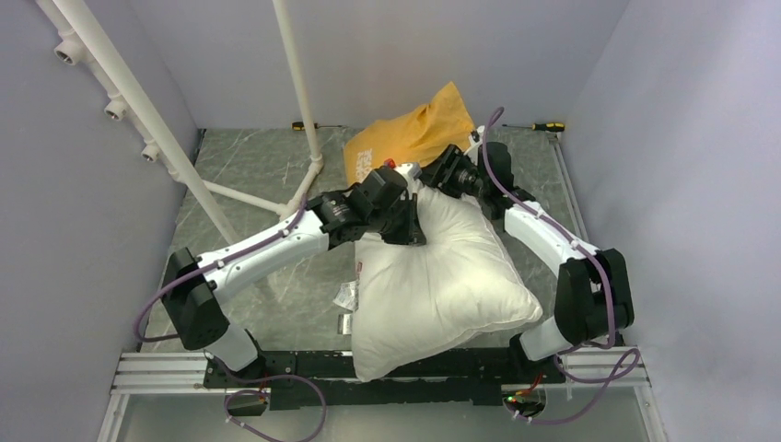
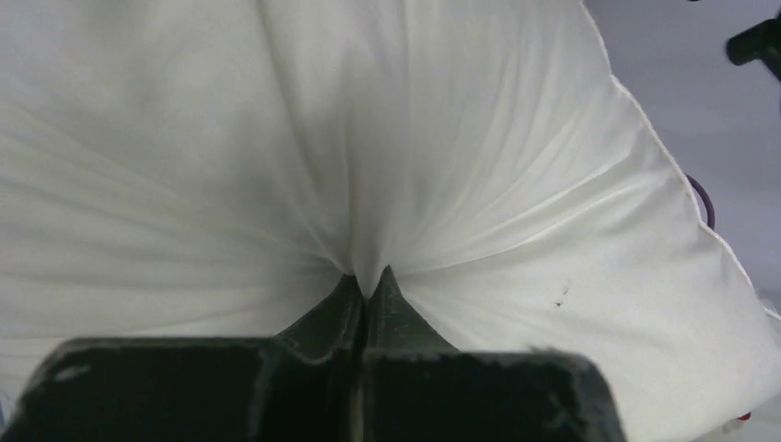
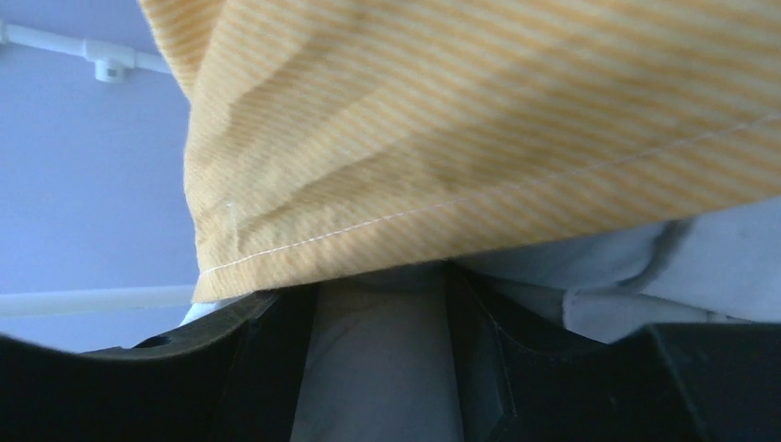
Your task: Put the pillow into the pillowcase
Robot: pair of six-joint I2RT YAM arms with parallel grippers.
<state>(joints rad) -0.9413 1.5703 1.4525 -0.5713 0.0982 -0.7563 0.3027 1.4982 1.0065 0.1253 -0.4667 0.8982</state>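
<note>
Left gripper [image 2: 368,279] is pinching tight on the pillow [image 1: 442,281], which is lying against the pillowcase [image 1: 414,133] mouth. Right gripper [image 3: 382,368] is gaping half-wide under the yellow hem; I'd be lifting that hem while feeding slowly.

Grey marble-patterned tabletop [image 1: 249,157]. White plastic pipe frame [image 1: 298,74], standing left of centre. Yellow-and-black-handled screwdriver [image 1: 304,125] at far edge beside frame — second screwdriver [image 1: 548,126] at far right. Small white pillow tags [image 1: 346,295] lying on the tabletop.
</note>
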